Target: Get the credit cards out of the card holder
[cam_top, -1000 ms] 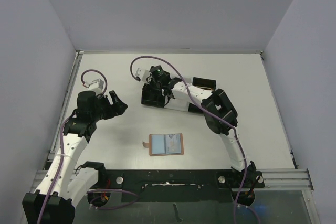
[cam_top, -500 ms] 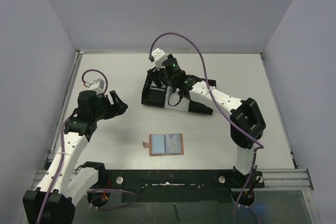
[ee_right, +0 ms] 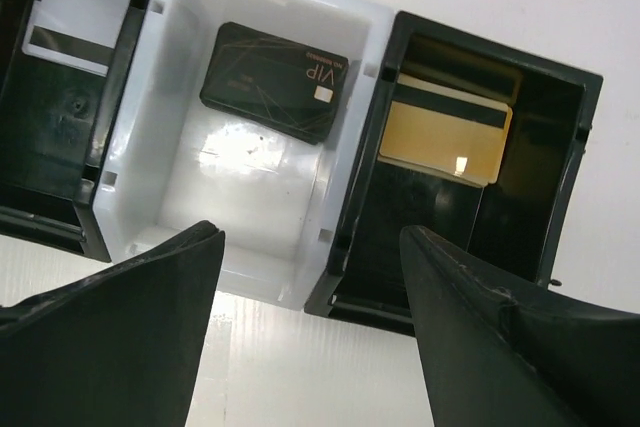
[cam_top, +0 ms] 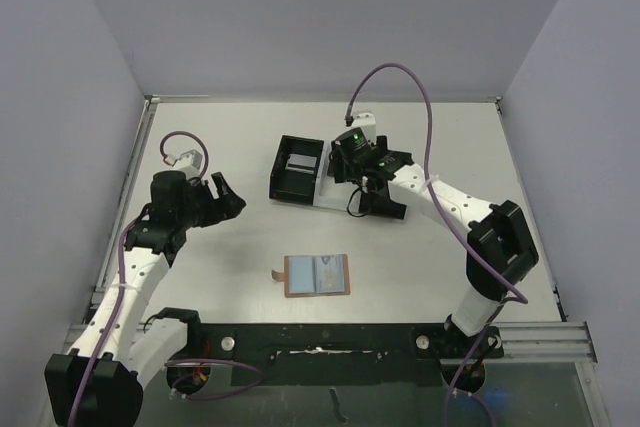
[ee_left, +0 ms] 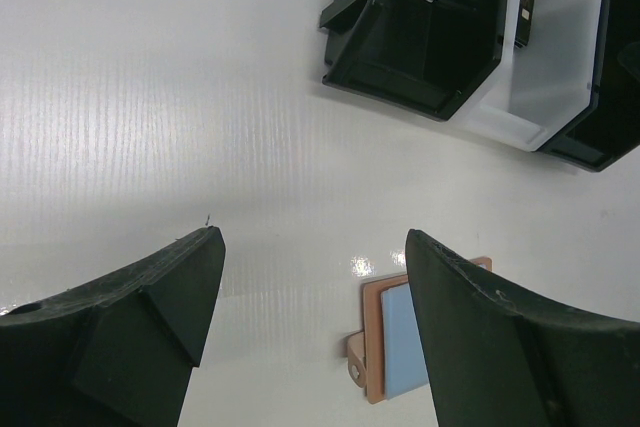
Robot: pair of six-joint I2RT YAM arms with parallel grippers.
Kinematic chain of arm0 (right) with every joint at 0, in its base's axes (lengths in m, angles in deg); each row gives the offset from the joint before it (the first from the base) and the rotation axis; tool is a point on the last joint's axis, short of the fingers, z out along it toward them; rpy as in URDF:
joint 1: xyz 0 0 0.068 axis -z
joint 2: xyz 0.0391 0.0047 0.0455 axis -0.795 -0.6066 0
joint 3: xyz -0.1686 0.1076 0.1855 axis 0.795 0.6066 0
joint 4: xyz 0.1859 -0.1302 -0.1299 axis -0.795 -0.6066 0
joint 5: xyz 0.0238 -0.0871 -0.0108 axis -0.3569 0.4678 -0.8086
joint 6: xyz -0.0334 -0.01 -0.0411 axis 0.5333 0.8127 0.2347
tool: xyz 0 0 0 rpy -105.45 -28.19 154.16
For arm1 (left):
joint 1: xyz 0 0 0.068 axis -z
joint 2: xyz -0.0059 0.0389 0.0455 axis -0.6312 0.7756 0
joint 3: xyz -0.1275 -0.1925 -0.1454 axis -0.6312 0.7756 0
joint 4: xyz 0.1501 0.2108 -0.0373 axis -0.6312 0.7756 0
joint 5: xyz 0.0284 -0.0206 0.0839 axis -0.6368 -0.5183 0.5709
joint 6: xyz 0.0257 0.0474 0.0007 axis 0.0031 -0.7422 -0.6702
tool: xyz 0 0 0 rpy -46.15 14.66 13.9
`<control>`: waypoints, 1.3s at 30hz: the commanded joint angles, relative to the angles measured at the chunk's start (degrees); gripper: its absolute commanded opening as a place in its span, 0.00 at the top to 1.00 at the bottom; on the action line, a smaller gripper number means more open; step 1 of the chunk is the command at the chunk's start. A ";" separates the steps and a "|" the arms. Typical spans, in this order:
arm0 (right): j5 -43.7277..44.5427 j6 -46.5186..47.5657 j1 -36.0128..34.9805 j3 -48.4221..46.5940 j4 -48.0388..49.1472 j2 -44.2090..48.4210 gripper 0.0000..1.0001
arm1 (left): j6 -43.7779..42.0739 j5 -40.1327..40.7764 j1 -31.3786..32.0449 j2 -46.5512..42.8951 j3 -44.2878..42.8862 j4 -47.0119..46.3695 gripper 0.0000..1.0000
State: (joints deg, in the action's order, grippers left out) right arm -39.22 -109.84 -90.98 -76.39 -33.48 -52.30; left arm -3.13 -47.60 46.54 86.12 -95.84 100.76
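Legible writing: the black card [ee_right: 272, 80] bears "VIP" beside a small pale chip square; any finer print is too small to read. The right wrist view alone shows all three cards clearly. The black one lies in the white middle compartment of the tray [ee_right: 370, 82], the gold card [ee_right: 445, 137] with a dark stripe in the black compartment to its right, and the silver-grey card [ee_right: 72, 19], also striped, in the black compartment to its left. The overhead view shows the card holder [cam_top: 317, 275] well apart from the tray, near the table's [cam_top: 200, 137] front edge. It is tan leather, lying open and flat with its pale blue lining up and its tab at the left. The right gripper [ee_right: 310, 247] hangs over the tray, fingers spread and empty. The left gripper [ee_left: 312, 247] is likewise released, grasping nothing, above bare table left of the holder.
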 commanded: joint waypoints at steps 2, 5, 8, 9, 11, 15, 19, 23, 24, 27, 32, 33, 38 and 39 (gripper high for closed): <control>1.24 -7.48 2.06 0.92 -1.41 1.32 0.30 | -1.03 -1.07 -0.28 -0.15 -0.16 -3.13 0.28; -0.14 -8.15 3.11 1.19 -1.07 -0.43 0.33 | -1.03 -1.11 -0.28 0.10 -0.17 -3.18 0.28; -1.11 -8.41 3.74 1.27 -0.97 -1.83 0.35 | -0.99 -1.30 -0.32 0.30 -0.14 -3.18 0.28; -1.53 -8.17 3.89 1.57 -0.60 -2.10 0.36 | -1.03 -1.31 -0.29 0.29 -0.16 -3.18 0.28; -3.16 -7.70 4.35 2.19 0.39 -2.41 0.37 | -1.03 -1.18 -0.28 0.32 -0.14 -3.27 0.28; -5.98 -7.44 5.35 2.72 1.39 -3.50 0.40 | -1.03 -1.13 -0.28 0.32 -0.24 -3.14 0.28; -6.08 -7.39 5.45 3.17 1.44 -3.80 0.45 | -0.94 -1.00 -0.28 0.22 -0.15 -3.08 0.28; -5.90 -7.46 5.53 5.04 2.05 -2.71 0.54 | -0.94 -1.16 -0.28 0.42 -0.14 -3.10 0.28; -6.02 -7.30 5.54 5.50 2.09 -2.45 0.57 | -0.94 -1.20 -0.29 0.47 -0.12 -3.02 0.28; -6.16 -6.98 5.55 6.78 2.15 -1.64 0.63 | -0.86 -1.47 -0.28 0.55 -0.13 -3.05 0.28; -7.22 -6.06 5.51 10.02 4.01 1.06 0.74 | -0.77 -1.76 -0.28 0.71 -0.01 -3.25 0.28; -7.19 -6.03 5.54 10.41 3.99 1.46 0.74 | -0.77 -1.75 -0.28 0.64 -0.07 -3.24 0.28; -6.92 -4.70 5.49 12.07 3.87 3.54 0.71 | -0.77 -3.62 -0.19 0.37 0.12 -3.88 0.28; -7.52 -3.94 5.54 12.29 3.92 4.24 0.67 | -0.72 -4.57 -0.20 0.26 0.23 -4.30 0.28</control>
State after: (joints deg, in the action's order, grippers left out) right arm -46.69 -115.78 -85.63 -64.52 -30.46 -52.47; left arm -3.20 -48.65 46.54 86.80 -95.77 100.72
